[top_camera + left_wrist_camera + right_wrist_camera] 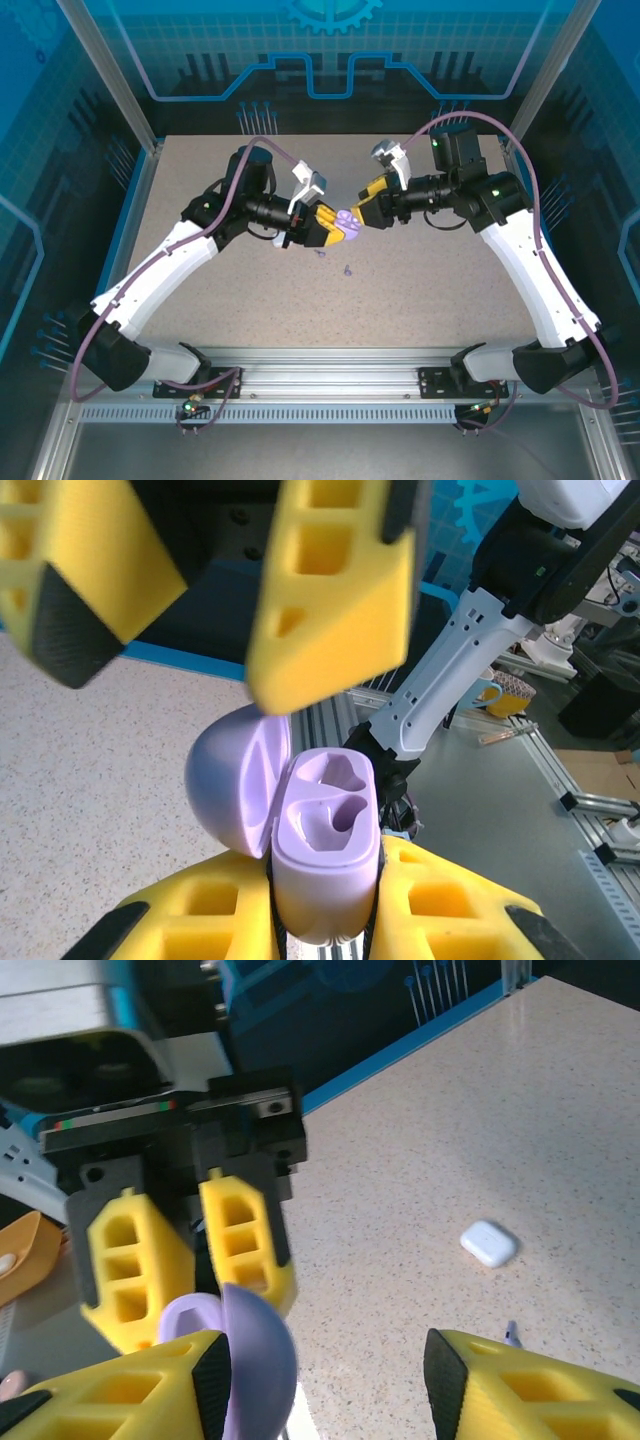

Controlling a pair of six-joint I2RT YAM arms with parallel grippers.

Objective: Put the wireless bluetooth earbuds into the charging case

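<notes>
Lavender case (325,865), lid (235,780) open — we see the left gripper (325,925) pinching it, the right gripper (325,1385) spread beside its lid, earbuds (347,269) on the surface (450,285) nearby.

Left jaws hide the base of the charging case (325,870); the earbud (347,269) is a speck.

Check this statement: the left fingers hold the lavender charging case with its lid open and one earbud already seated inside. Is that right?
Not quite. The left wrist view shows the left fingers holding the lavender charging case with its lid open, but both sockets are empty.
</notes>
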